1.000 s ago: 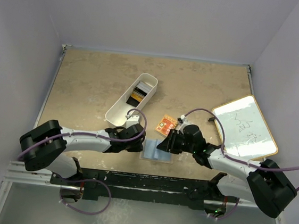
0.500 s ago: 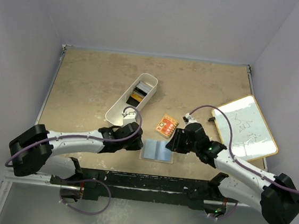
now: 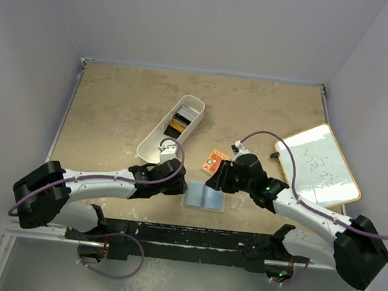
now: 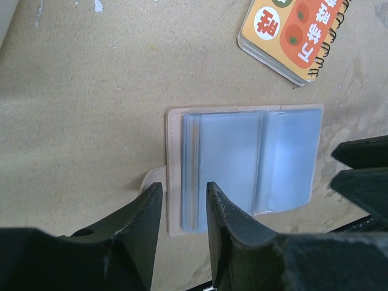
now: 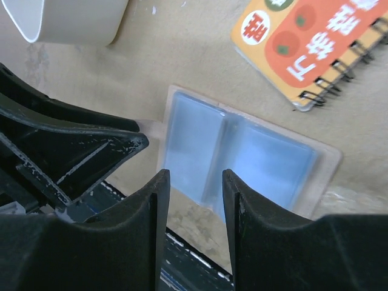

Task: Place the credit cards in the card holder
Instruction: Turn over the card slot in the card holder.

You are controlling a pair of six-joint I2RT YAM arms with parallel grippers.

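The card holder (image 3: pixel 204 196) lies opened flat near the table's front edge, its beige border framing bluish clear sleeves (image 4: pixel 242 167) (image 5: pixel 242 154). My left gripper (image 3: pixel 178 187) (image 4: pixel 184 185) hovers at the holder's left edge. Its jaws are a little apart, with only the border and the sleeve edge showing between them. My right gripper (image 3: pixel 216 181) (image 5: pixel 196 173) is open over the holder's far edge and holds nothing. The credit cards (image 3: pixel 177 124), dark and orange-gold, stand in the white bin further back.
A long white bin (image 3: pixel 158 144) (image 5: pixel 66 18) sits behind the left gripper. An orange-red spiral packet (image 3: pixel 214 161) (image 4: pixel 297 33) (image 5: pixel 309 42) lies just beyond the holder. A white board with a tan frame (image 3: pixel 317 165) lies at the right. The table's front edge is just below the holder.
The left jaws have opened at the holder's left edge. The right gripper has risen a little, over the holder. The holder now lies fully flat.
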